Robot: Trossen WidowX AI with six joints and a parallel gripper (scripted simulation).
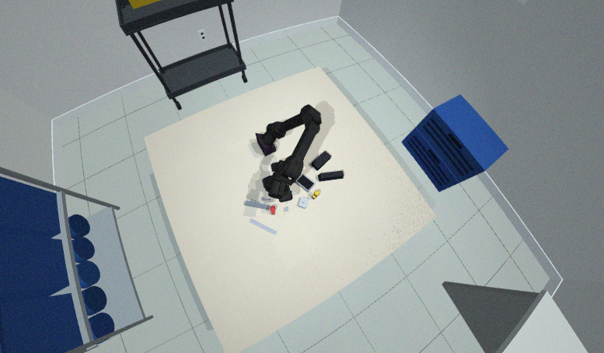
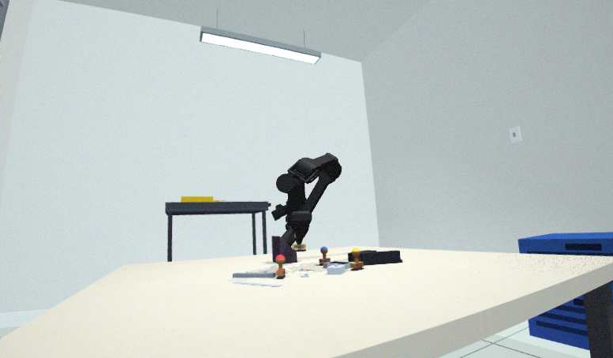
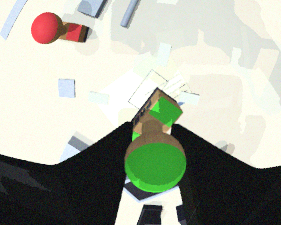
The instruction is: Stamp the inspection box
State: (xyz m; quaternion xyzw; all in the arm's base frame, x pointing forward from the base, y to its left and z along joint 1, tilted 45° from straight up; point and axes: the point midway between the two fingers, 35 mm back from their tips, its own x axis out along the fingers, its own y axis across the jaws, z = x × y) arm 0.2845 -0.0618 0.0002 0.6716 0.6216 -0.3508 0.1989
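With my gripper (image 3: 152, 129) clamped on the green-topped stamp (image 3: 155, 163) (image 2: 299, 247), held above the card (image 3: 121, 91), I should square its base to the printed box (image 3: 149, 88), then lower vertically, press evenly once, and lift straight without sliding.

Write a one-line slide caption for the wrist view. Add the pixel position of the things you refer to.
The tool (image 3: 152, 129) grips a green-topped stamp (image 3: 155, 166) above the table, with a red-topped stamp (image 3: 46, 28) standing apart.
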